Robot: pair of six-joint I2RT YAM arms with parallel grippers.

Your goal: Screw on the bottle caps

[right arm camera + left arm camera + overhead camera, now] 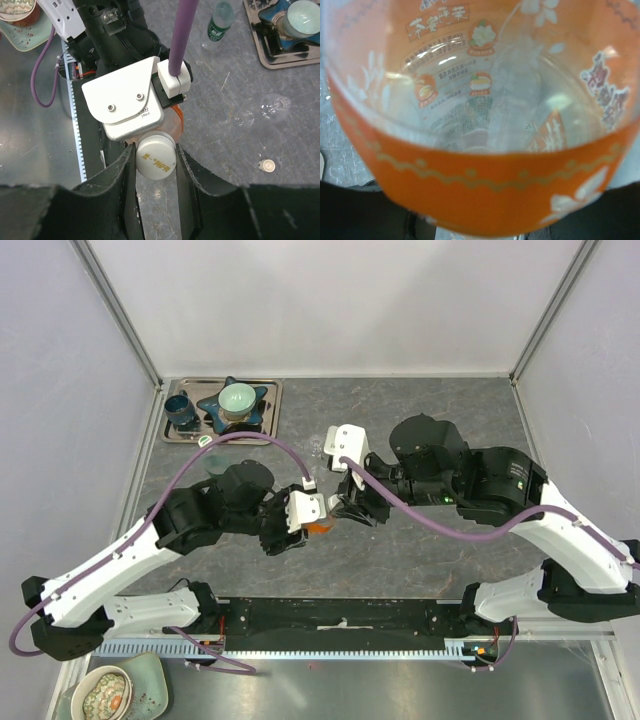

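Note:
My left gripper [292, 525] is shut on the orange bottle [318, 527] and holds it on its side, neck toward the right arm. The bottle's orange label [485, 180] fills the left wrist view and hides the fingers. My right gripper [156, 159] is shut on a white bottle cap [156, 156] with gold lettering, which sits at the neck of the orange bottle [176, 120]. The green-tinted bottle [218, 25] stands apart and shows in the top view too [214, 465]. The smaller clear bottle [267, 106] lies on the table. A loose cap [269, 165] lies near it.
A metal tray [270, 390] at the back left holds a dark blue cup [182, 410] and a pale green bowl [238, 398]. A small round thing [204, 440], maybe a cap, tops the green-tinted bottle by the tray. A patterned bowl on a plate [110, 695] sits off the table's near-left corner.

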